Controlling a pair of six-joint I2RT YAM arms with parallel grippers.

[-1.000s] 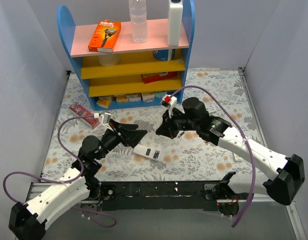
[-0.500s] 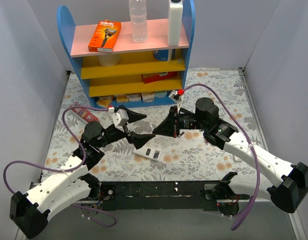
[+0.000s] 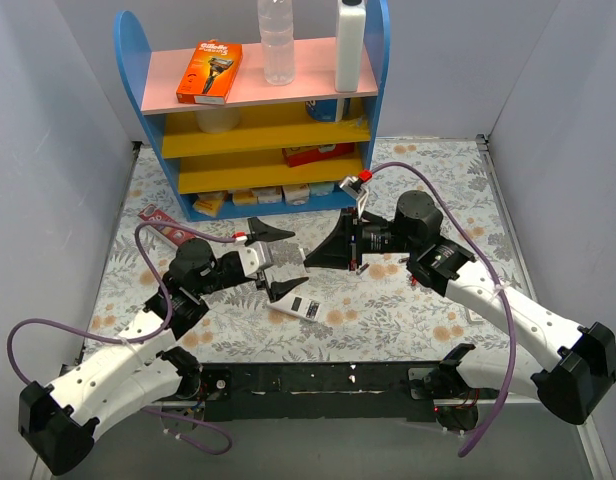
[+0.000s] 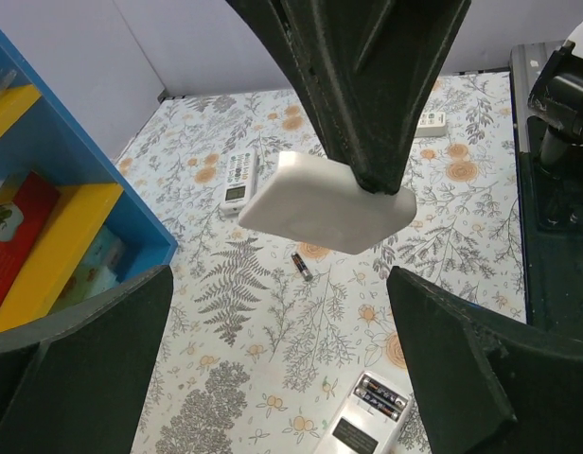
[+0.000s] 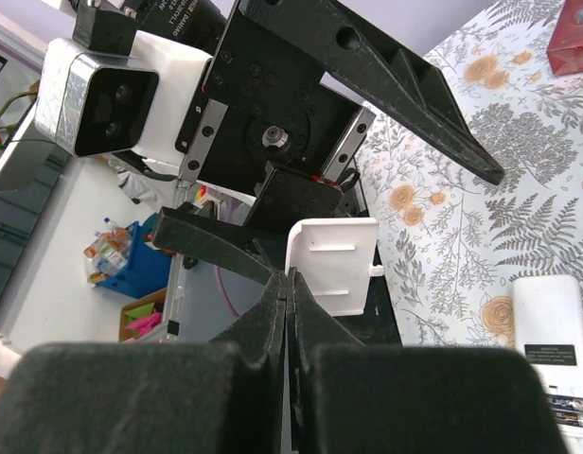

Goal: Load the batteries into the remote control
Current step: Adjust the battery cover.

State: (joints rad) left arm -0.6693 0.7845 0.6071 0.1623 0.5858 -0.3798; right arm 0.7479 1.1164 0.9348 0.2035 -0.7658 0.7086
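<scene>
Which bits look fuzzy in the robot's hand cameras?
Left wrist view: the left gripper frames the bottom as soft dark blurs, while the white cover is sharp. Right wrist view: the right gripper is fuzzy up close; the remote control is clear.

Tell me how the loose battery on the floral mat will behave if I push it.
The battery is a thin cylinder lying on its side, so it will probably roll if pushed sideways. Much smaller than the remote control nearby, it is likely light and easily flicked away.
</scene>
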